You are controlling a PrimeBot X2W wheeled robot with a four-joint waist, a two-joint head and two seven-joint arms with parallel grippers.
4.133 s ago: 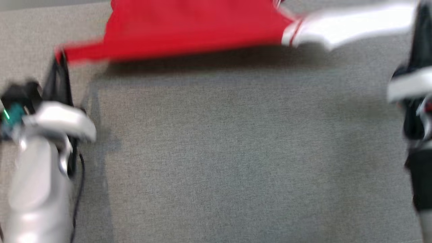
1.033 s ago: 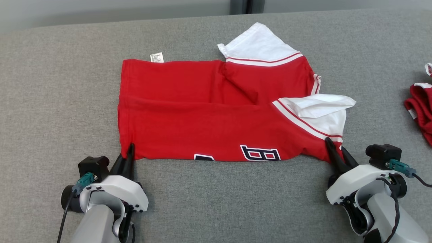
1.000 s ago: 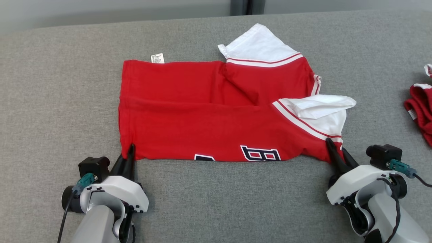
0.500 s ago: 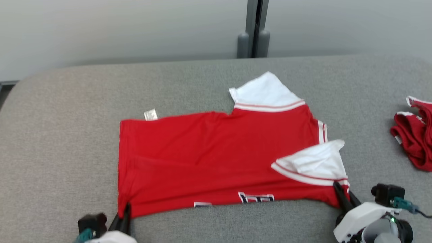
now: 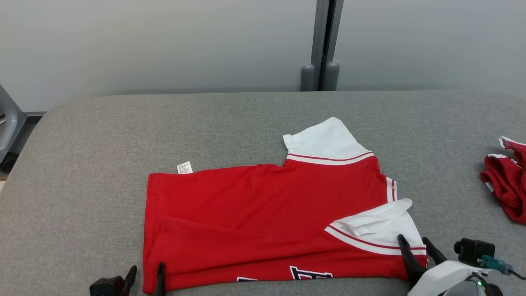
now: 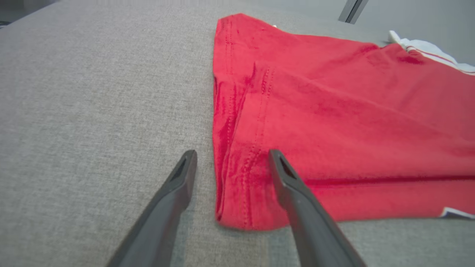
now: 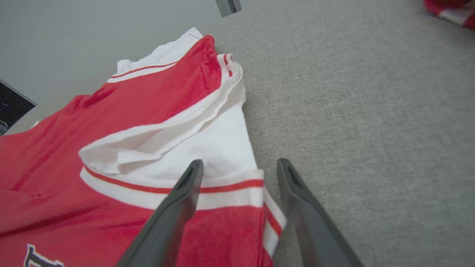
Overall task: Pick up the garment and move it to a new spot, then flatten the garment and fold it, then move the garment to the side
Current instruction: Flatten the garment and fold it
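Garment (image 5: 263, 222) lies part-folded on the grey table (image 5: 82, 144), its near corners straddled by the left gripper (image 5: 147, 267) and right gripper (image 5: 412, 239), both spread wide and empty; recommended: lift both clear without snagging cloth, then smooth the rumpled white sleeve (image 5: 378, 220).

Desk (image 5: 102, 131): one, covered in grey woven fabric, far-left corner rounded, far edge running close along the wall.
Wall (image 5: 164, 45): pale grey, plain, in two smooth panels behind the desk's far edge.
Post (image 5: 324, 41): grey, upright, dark slot down its middle, between the panels; two rounded grey feet (image 5: 319, 77) at its base.
Frame (image 5: 10, 119): grey metal, slanted, beyond the desk's left edge, with a black caster (image 5: 7, 163).
Light: soft, even, without hard shadows.
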